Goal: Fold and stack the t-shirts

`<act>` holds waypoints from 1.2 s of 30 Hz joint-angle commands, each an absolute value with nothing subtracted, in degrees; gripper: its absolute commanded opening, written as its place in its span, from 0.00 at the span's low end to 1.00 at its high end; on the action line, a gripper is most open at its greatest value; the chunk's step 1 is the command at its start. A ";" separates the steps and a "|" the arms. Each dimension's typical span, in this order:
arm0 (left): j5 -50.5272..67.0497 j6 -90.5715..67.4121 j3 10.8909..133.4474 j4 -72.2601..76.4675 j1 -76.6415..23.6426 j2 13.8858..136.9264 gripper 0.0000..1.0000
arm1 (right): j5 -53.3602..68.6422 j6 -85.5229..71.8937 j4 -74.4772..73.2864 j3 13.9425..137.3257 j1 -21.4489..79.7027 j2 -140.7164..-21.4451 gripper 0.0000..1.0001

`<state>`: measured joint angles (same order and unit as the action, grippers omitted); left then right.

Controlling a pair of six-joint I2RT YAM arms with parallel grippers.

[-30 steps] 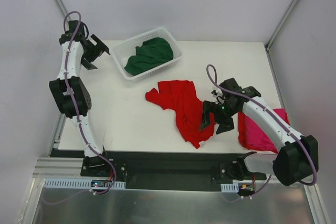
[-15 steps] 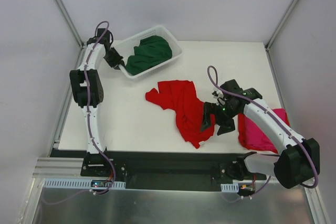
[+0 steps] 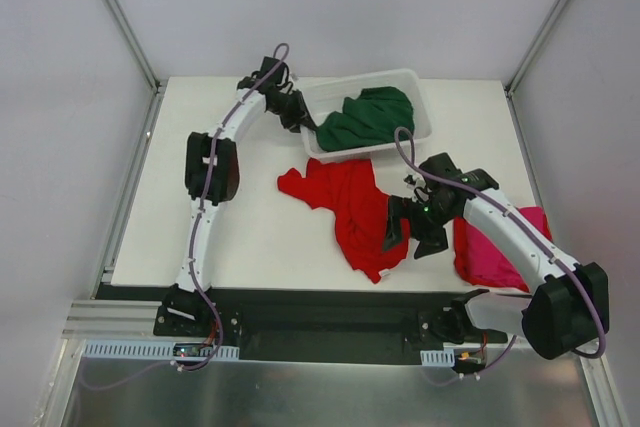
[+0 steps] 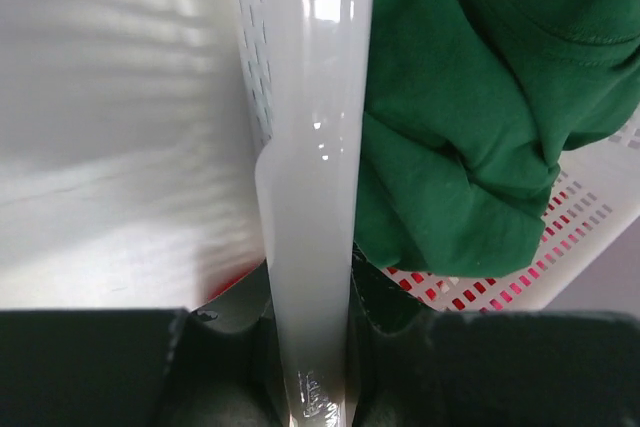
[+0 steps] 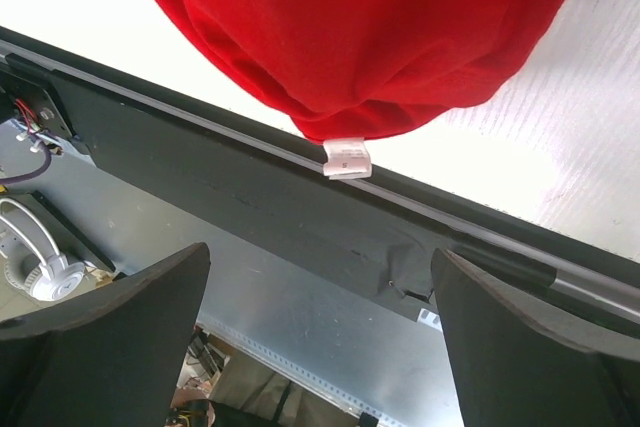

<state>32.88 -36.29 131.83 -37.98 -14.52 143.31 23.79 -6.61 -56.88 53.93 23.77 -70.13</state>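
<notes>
From above, we see the left gripper (image 3: 303, 119) reaching far across the table (image 3: 260, 237), clamped on the left rim of the white basket (image 3: 420, 97), with the green t-shirt (image 3: 365, 117) bundled inside it. Just in front of the basket the red t-shirt (image 3: 345, 202) lies crumpled on the table. The right gripper (image 3: 410, 237) hangs at the red t-shirt's near right edge, jaws wide and holding nothing, and the pink t-shirt (image 3: 477, 257) lies folded flat by the near right corner, partly under that arm. Over to the left wrist: we have the basket's rim (image 4: 315, 197) pinched between the two fingers, green cloth bulging against it on the right, red showing through the lattice. On the right wrist, both fingers (image 5: 110, 327) stand far apart and empty, with the red t-shirt's rounded edge and its white label (image 5: 345, 157) at the table's near edge above them.
</notes>
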 commanded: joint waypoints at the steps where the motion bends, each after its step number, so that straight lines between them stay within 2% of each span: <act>1: 48.60 -37.79 128.86 -28.58 -17.13 140.63 0.00 | 23.29 -7.03 -56.16 52.21 23.99 -68.73 0.96; 2: 48.60 -37.53 127.54 -27.87 -17.66 140.02 0.00 | 23.12 -7.21 -55.73 52.03 24.08 -68.56 0.96; 3: 48.26 -37.44 124.83 -27.34 -18.01 139.31 0.08 | 22.77 -7.29 -55.46 51.86 24.00 -68.38 0.96; 4: 47.73 -37.35 123.33 -26.64 -18.02 137.65 0.20 | 22.42 -7.29 -55.46 51.59 23.99 -67.86 0.96; 5: 47.20 -37.27 121.92 -25.06 -17.93 136.85 0.47 | 22.24 -7.38 -55.11 51.59 24.08 -67.68 0.96; 6: 45.81 -37.00 120.25 -24.61 -17.76 136.15 0.49 | 21.98 -7.30 -55.11 51.59 24.00 -67.59 0.96; 7: 45.36 -36.91 119.89 -24.52 -17.23 135.10 0.63 | 21.97 -7.21 -54.93 51.77 23.99 -67.50 0.96; 9: 44.48 -37.09 119.62 -24.43 -16.44 134.30 0.99 | 21.80 -7.21 -55.02 51.94 23.99 -67.59 0.96; 15: 41.75 -36.65 117.70 -24.35 -14.77 128.16 0.99 | 18.39 -6.77 -56.25 54.92 24.08 -67.59 0.96; 17: 37.37 -36.56 115.41 -24.35 -14.50 123.24 0.99 | 15.75 -5.28 -57.38 57.03 23.99 -66.89 0.96; 21: 27.35 -36.65 103.58 -23.91 -13.54 111.82 0.99 | 4.17 -3.26 -58.62 67.82 23.64 -66.27 0.96; 24: 25.40 -39.02 92.17 -23.12 -11.96 102.15 0.99 | -1.56 -0.98 -57.83 71.97 21.80 -69.59 0.96; 27: 26.71 -38.67 80.65 -22.85 -10.73 92.57 0.99 | -2.37 1.13 -57.48 76.80 16.45 -76.01 0.96; 32: 33.13 -40.26 63.23 -21.88 -1.33 78.68 0.99 | 2.44 0.18 -56.08 84.28 4.58 -86.10 0.96; 36: 34.72 -41.12 56.18 -22.06 -0.53 70.95 0.99 | 8.07 1.66 -53.36 86.22 5.17 -92.71 0.96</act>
<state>31.11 -39.68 61.95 -22.48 -0.38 76.95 2.61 -0.36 -54.92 83.20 3.97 -88.64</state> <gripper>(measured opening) 0.993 0.957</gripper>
